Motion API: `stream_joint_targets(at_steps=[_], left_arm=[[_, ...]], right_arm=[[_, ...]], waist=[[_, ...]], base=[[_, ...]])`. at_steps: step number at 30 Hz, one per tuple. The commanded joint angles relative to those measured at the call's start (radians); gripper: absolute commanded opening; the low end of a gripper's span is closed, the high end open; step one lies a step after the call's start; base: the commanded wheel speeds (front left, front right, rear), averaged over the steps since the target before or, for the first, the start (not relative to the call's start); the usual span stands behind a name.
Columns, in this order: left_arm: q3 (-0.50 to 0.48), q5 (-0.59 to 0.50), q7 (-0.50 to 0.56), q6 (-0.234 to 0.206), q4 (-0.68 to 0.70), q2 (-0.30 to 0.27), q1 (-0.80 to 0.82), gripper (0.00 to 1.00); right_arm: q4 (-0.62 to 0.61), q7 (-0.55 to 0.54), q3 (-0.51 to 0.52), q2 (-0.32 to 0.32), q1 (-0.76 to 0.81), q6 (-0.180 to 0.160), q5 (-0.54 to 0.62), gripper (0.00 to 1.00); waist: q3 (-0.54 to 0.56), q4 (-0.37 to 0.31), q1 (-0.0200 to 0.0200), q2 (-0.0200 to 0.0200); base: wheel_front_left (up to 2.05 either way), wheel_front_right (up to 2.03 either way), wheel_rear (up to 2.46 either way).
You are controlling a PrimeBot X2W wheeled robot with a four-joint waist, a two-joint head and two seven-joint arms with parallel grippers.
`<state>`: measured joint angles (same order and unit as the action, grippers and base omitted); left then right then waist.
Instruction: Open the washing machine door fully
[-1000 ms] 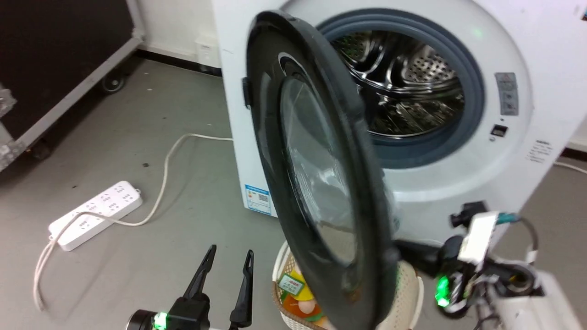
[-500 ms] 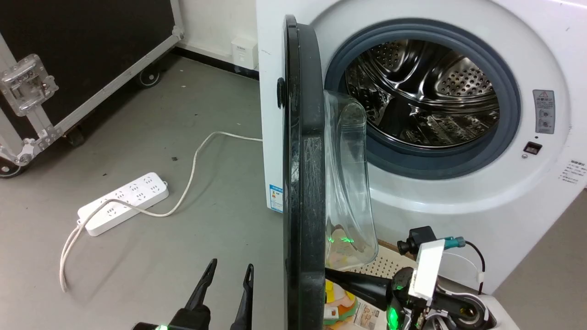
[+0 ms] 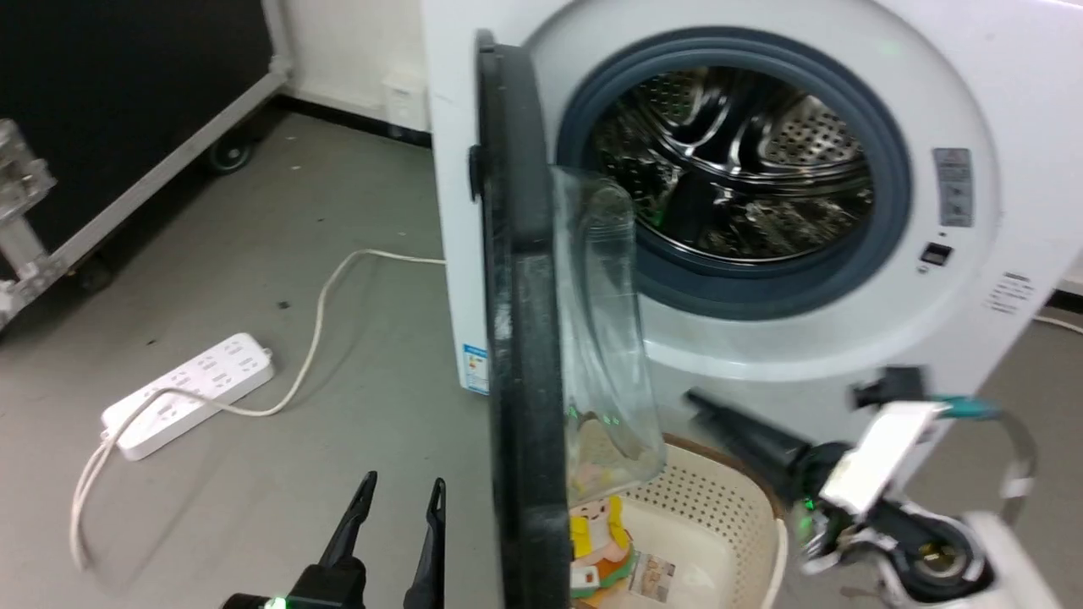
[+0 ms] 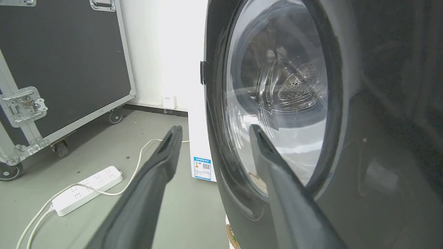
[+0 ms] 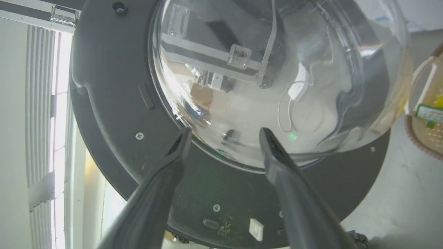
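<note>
The washing machine door (image 3: 516, 338) stands out from the white machine (image 3: 931, 68), edge-on to the head camera, with its clear glass bowl (image 3: 601, 321) bulging toward the steel drum (image 3: 736, 161). My right gripper (image 3: 702, 406) is low on the drum side of the door, open and apart from it. In the right wrist view my right gripper (image 5: 225, 133) faces the door's inner face (image 5: 110, 86) and glass bowl (image 5: 259, 69) with nothing between its fingers. My left gripper (image 3: 404, 482) is open on the door's outer side. The left wrist view has my left gripper (image 4: 214, 129) beside the door's glossy outer face (image 4: 380, 138).
A white laundry basket (image 3: 719, 507) with colourful items sits on the floor under the door's lower edge. A white power strip (image 3: 186, 393) and its cable lie on the grey floor to the left. A black wheeled flight case (image 3: 127, 85) stands at the far left.
The door has swung wider, from angled to edge-on. My right gripper has opened and drawn back from the door's lower edge. The head camera has shifted; my left gripper stays open.
</note>
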<state>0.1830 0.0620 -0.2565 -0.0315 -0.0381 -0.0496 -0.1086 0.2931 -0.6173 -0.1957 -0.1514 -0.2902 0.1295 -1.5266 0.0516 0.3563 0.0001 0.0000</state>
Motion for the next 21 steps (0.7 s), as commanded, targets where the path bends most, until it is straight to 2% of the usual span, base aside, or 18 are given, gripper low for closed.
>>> stream_joint_targets(at_steps=[1,5,9,12,15,21], left_arm=[[-0.005,-0.001,-0.005,0.002,0.003,-0.003,-0.004,1.0],[-0.022,0.0,-0.005,0.005,0.011,-0.01,-0.006,1.0],[-0.04,0.0,-0.005,0.011,0.021,-0.02,-0.011,1.0],[-0.056,0.002,-0.005,0.014,0.03,-0.026,-0.018,1.0],[-0.071,0.008,-0.005,0.021,0.036,-0.031,-0.032,1.0],[-0.103,0.028,-0.005,0.042,0.05,-0.033,-0.053,1.0]], right_arm=[[-0.032,0.038,0.009,-0.021,0.023,0.001,0.04,1.0],[-0.155,0.215,0.036,-0.084,0.05,0.001,0.24,1.0],[-0.257,0.413,0.025,-0.178,0.077,0.001,0.535,1.0],[-0.298,0.561,0.039,-0.21,0.114,0.001,0.728,1.0],[-0.322,0.688,0.09,-0.205,0.174,0.001,0.912,1.0],[-0.37,0.828,0.219,-0.084,0.335,0.001,1.172,1.0]], waist=[[-0.002,-0.022,-0.0001,0.0],[-0.009,-0.071,-0.0001,0.0],[-0.018,-0.113,-0.0001,0.0],[-0.022,-0.141,-0.0001,0.0],[-0.025,-0.166,-0.0001,0.0],[-0.032,-0.2,-0.0001,0.0]], base=[[0.0,0.0,0.0],[0.0,0.0,0.0],[0.0,0.0,0.0],[0.0,0.0,0.0],[0.0,0.0,0.0],[0.0,0.0,0.0]])
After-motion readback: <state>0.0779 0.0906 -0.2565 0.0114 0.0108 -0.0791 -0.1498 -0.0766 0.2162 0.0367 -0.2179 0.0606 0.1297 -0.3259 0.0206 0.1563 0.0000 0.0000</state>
